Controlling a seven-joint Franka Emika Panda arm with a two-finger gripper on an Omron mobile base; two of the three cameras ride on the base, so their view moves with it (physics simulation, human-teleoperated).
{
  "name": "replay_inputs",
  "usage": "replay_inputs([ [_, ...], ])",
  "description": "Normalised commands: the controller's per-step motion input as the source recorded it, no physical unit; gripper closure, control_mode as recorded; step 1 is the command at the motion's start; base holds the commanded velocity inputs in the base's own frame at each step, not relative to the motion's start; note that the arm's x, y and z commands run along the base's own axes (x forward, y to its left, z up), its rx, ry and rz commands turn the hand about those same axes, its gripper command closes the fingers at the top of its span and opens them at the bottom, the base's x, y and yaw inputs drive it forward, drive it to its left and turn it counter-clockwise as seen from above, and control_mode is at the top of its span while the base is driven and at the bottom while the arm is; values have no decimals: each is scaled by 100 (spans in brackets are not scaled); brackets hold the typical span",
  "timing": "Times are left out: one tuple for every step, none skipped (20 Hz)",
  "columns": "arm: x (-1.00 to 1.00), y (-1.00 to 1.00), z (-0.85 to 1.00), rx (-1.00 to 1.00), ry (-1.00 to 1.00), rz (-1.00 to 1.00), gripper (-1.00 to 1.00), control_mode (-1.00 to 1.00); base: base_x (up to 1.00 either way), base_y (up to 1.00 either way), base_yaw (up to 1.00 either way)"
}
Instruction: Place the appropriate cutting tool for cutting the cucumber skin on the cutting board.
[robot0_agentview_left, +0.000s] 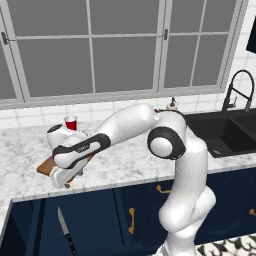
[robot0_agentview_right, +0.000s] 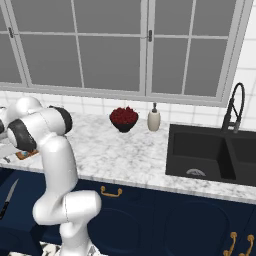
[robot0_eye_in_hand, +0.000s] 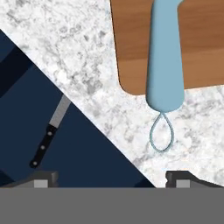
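Peeler (robot0_eye_in_hand: 165, 57) lies half on the cutting board (robot0_eye_in_hand: 131, 43), handle overhanging the tabletop (robot0_eye_in_hand: 87, 65); your end effector (robot0_eye_in_hand: 111, 179) is released, so lift straight up without nudging it.

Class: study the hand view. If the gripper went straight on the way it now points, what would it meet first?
Most likely the counter's front edge: the peeler's blue handle lies to the side of the open gripper's path, partly on the board, with its end and loop over the counter. Depth is unclear.
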Motion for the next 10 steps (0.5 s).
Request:
replay_inputs([
  [-34,-84,17,3,-6,0,-100,-100,0,0,0],
  [-21,-78,22,1,-4,0,-100,-100,0,0,0],
  [-14,-87,28,1,-4,0,-100,-100,0,0,0],
  [-7,-94,27,3,-4,0,-100,-100,0,0,0],
  [-1,-87,32,2,-2,0,-100,-100,0,0,0],
  [0,-94,26,4,0,0,-100,-100,0,0,0],
  [-1,-100,26,6,0,0,-100,-100,0,0,0],
  [0,-89,24,4,0,0,-100,-100,0,0,0],
  [-4,-94,20,4,0,-1,-100,-100,0,0,0],
  [-11,-100,14,6,-2,0,-100,-100,0,0,0],
])
